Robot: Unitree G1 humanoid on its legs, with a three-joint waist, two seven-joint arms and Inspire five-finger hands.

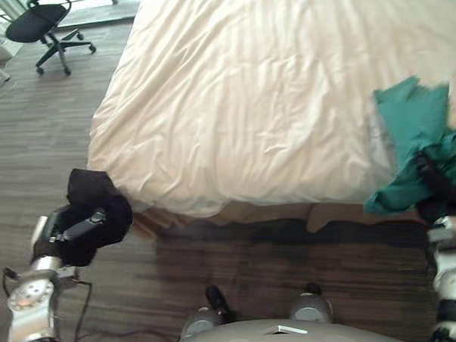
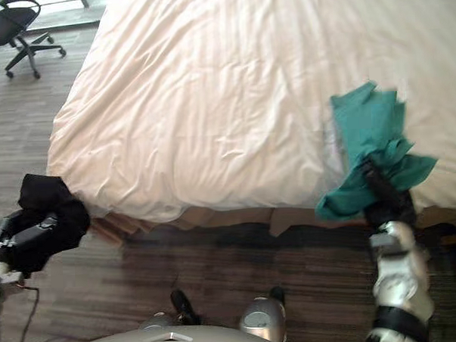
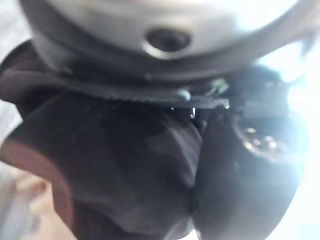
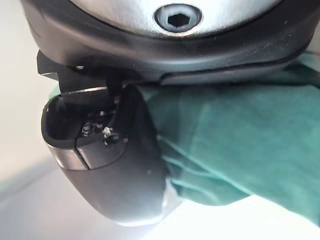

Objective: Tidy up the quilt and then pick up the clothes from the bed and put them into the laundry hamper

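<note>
Dark wood floor [image 1: 30,149] borders the bed [image 1: 328,212], and its cream quilt [image 1: 270,101] lies smooth across the upper frame. At right, a teal garment [image 2: 370,127] trails up-frame from the right robot hand [image 2: 388,194] clutching it. At lower left, off the mattress, the left robot hand [image 1: 79,227] grips a bundled black garment [image 1: 93,192].

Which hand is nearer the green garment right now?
Right. The right hand grips the green garment at the quilt's right foot edge. The left hand is far across, off the left corner, holding a black garment.
</note>
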